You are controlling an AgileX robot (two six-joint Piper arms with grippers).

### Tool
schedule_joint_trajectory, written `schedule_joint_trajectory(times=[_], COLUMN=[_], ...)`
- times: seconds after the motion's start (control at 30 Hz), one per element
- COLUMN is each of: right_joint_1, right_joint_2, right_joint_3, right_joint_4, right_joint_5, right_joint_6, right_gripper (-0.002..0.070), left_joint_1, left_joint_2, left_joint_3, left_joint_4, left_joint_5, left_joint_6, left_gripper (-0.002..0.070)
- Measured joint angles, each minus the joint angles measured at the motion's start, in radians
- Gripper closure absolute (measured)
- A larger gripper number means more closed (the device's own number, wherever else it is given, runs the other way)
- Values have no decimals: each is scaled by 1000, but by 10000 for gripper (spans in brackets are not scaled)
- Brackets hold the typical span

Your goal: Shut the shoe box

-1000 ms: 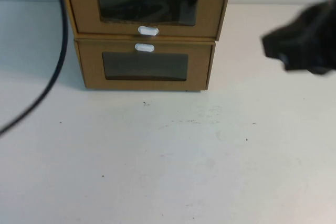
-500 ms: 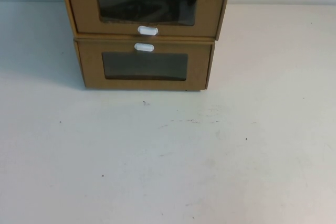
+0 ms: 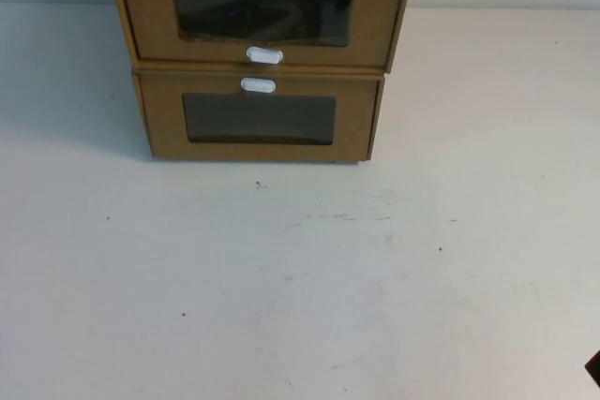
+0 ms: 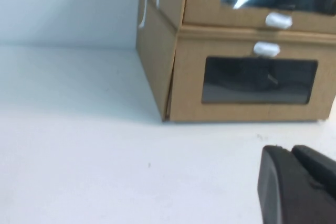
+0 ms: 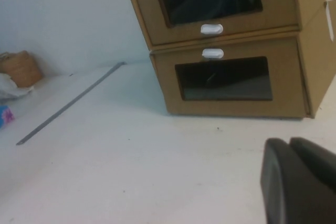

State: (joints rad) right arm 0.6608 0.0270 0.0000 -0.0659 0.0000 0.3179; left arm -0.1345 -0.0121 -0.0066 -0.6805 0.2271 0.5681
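Item 1: brown cardboard drawer-style shoe box (image 3: 262,11) with clear window and white oval pull tab (image 3: 264,54) beneath it, sitting at the far end of the white counter (image 3: 300,278), stacked directly on a matching cardboard box (image 3: 258,119) whose tab lies above its window.

Item 2: left gripper (image 4: 296,177), hovering low over the counter, apart from the boxes; jaws' state cannot be told.

Item 3: right gripper (image 5: 294,171), hovering likewise; jaws' state cannot be told.

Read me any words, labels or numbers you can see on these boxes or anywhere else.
None can be read.
Shoe box: plain cardboard, no print; blank white tab.
Lower box: plain too, blank tab.
Left gripper and right gripper, both off the boxes: no markings.
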Motion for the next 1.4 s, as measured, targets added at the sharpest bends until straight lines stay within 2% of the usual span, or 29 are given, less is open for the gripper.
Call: schedule_joint_trajectory(times=[0.2, 0.3, 0.77, 0.87, 1.07, 1.17, 1.27, 1.4], right_joint_1=[0, 0, -5, -99, -458, -588, -645, -654], right_joint_2=[23, 25, 19, 6, 1, -27, -35, -35], right_joint_3=[28, 28, 28, 28, 28, 28, 28, 28], right_joint_4=[2, 2, 2, -6, -7, -5, -5, -5], right_joint_5=[24, 43, 65, 66, 91, 102, 125, 147], right_joint_6=[0, 0, 0, -3, -11, -15, -15, -15], right_gripper=[687, 687, 687, 687, 687, 687, 687, 687], left_joint_1=[0, 0, 0, 0, 0, 0, 0, 0], left_joint_2=[0, 0, 0, 0, 0, 0, 0, 0], left_joint_3=[32, 33, 33, 33, 33, 33, 33, 33], left_joint_4=[-7, -54, -85, -85, -85, -85, -85, -85], left_joint_5=[78, 119, 87, 87, 87, 87, 87, 89], left_joint_6=[-2, -22, -38, -39, -39, -39, -39, -40], left_gripper=[677, 677, 677, 677, 677, 677, 677, 677])
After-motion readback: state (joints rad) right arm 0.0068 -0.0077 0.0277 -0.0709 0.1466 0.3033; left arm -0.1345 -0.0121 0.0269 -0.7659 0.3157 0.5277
